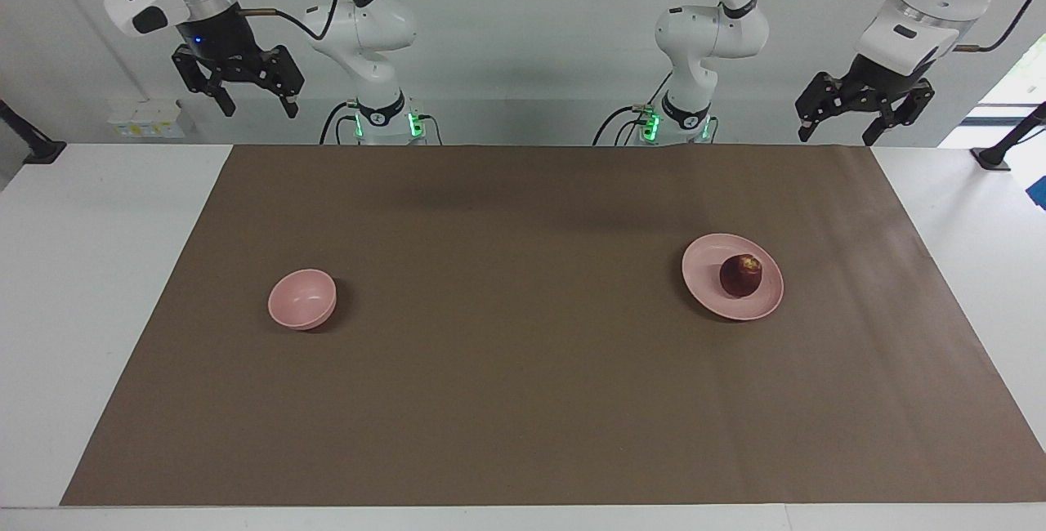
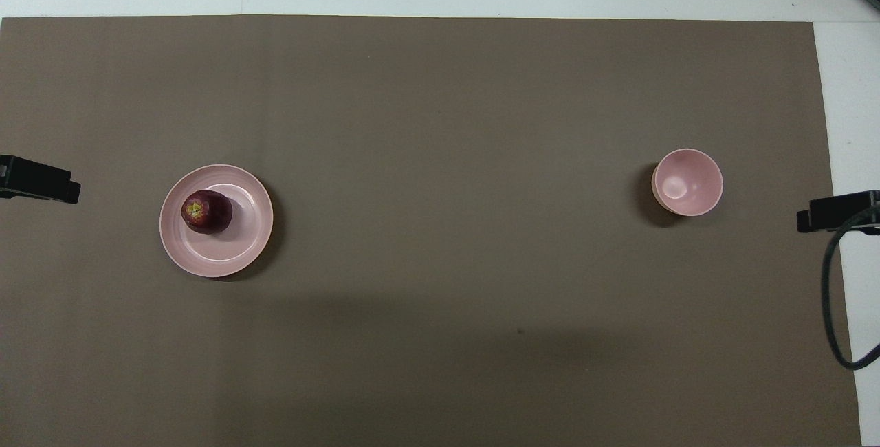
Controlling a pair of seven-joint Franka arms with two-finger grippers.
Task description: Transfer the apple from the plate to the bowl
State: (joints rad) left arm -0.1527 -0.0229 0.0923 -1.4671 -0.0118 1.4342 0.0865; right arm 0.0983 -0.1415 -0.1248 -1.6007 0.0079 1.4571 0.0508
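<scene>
Brown matting (image 1: 523, 400) covers the table. Facing view: left gripper (image 1: 842, 129) and right gripper (image 1: 256, 104) wait raised, fingers spread, holding nothing; apple (image 1: 741, 275) sits on plate (image 1: 704, 269) below the left gripper. Overhead view: bowl (image 2: 687, 182) lies empty toward the right gripper.

We see a matt brown, paper-like sheet (image 1: 523, 368) covering the smooth white table (image 1: 106, 286). The plate (image 1: 704, 286) and bowl (image 1: 302, 299) look like smooth pale pink plastic with a soft sheen. The apple (image 1: 741, 275) has dark, slightly glossy skin.
</scene>
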